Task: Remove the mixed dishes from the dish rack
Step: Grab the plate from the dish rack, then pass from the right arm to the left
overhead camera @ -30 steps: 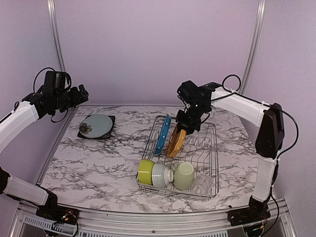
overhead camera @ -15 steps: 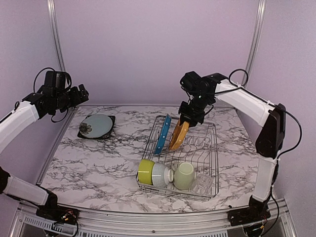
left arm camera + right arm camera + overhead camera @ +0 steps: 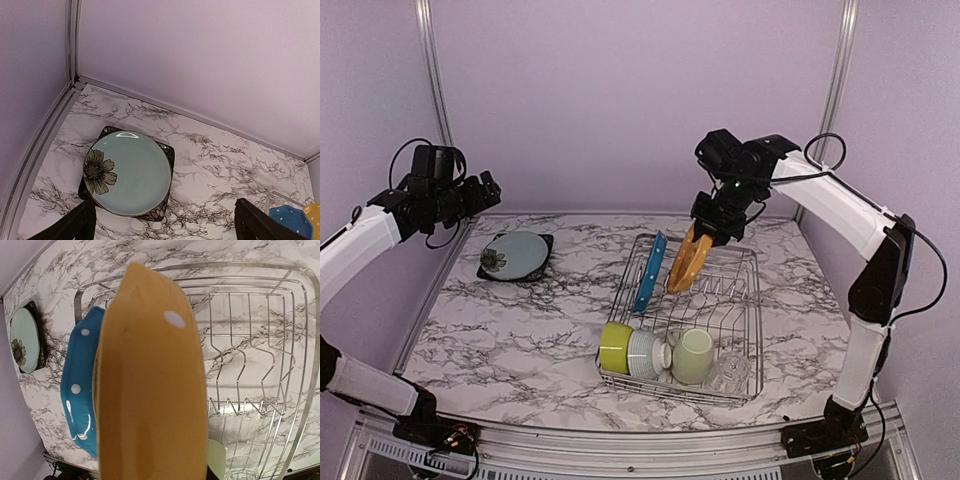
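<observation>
Over the far end of the dish rack [image 3: 730,300], the right gripper [image 3: 706,232] is clenched on the orange plate [image 3: 684,262]. In the last second the plate has risen from its slot beside the blue dotted plate [image 3: 649,272]. It looks nearly free to carry out. At far left, the left gripper [image 3: 488,187] hangs released near the pale grey-green plate [image 3: 516,252].

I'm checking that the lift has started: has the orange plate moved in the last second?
Yes. The orange plate, held by the right gripper, has risen and shifted slightly right against the dish rack in the overhead view.
</observation>
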{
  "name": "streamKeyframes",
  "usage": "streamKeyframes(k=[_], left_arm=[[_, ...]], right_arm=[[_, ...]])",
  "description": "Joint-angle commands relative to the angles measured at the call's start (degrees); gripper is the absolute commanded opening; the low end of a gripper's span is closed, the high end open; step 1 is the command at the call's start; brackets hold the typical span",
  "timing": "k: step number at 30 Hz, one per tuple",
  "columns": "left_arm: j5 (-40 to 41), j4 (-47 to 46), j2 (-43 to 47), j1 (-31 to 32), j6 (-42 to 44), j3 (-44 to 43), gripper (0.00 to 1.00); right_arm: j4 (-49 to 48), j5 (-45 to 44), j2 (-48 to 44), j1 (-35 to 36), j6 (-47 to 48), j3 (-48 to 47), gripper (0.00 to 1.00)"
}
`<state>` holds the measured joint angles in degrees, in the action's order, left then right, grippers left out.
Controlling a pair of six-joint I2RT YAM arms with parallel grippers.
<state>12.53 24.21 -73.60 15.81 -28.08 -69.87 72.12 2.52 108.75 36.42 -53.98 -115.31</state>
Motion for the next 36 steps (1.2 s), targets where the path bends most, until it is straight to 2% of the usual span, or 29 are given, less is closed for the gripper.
streamKeyframes(k=[1,10,17,23,30,36], left_arm=[[0.63,-1.74,-0.66,0.17,-0.64,0.59,0.99],[-0.28,-3.06,-0.84,0.13,0.13,-0.86,0.99],[-1.83,-1.45,-1.38,0.18,2.48,-3.66,0.99],[-16.07,-5.16,-1.03,0.18,6.11,-4.23,0.99],[-29.26,-11.46,0.16,1.87,5.77,-5.21,0.99],[-37.47,-12.06,-1.22,5.99,6.7,-8.14,0.98]], right_arm=[[-1.98,-1.87,-6.81,-0.02,0.1,-5.18,0.0],[-0.85,-7.36,-11.35,-2.77,3.4,-5.58,0.0],[-11.59,-2.19,-15.58,-4.79,13.89,-4.9,0.0],[-25.79,9.96,-18.62,-5.84,18.63,-1.26,0.0],[-37.71,21.72,-18.2,-5.7,20.55,1.08,0.0],[-42.57,29.51,-16.46,-4.86,22.2,1.73,0.0]])
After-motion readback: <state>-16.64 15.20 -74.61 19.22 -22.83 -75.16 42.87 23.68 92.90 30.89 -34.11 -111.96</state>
